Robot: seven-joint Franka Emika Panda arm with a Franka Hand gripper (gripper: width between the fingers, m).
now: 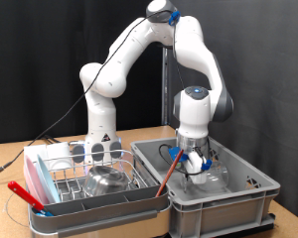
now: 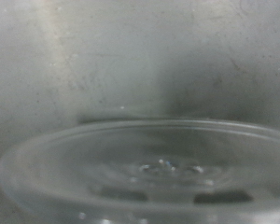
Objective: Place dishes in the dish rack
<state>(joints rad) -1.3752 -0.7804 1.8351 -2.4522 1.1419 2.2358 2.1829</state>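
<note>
Wrist view filled by clear glass cup (image 2: 149, 173) rim, close up, grey crate floor behind; end effector fingers unseen there. Exterior view: steel bowl (image 1: 107, 179) seen upside down in dish rack (image 1: 60, 171), lower left; end effector (image 1: 195, 165) lowered into grey crate (image 1: 238, 193), lower right. Finger spread cannot be told. No writing legible.

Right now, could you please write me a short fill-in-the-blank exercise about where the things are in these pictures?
1. The gripper is lowered into the grey plastic ____.
2. The shiny round steel bowl already lies in the wire dish ____.
3. In the exterior view, the silvery wire dish rack stands to the ____ of the grey plastic crate.

Missing words: crate; rack; left
</note>
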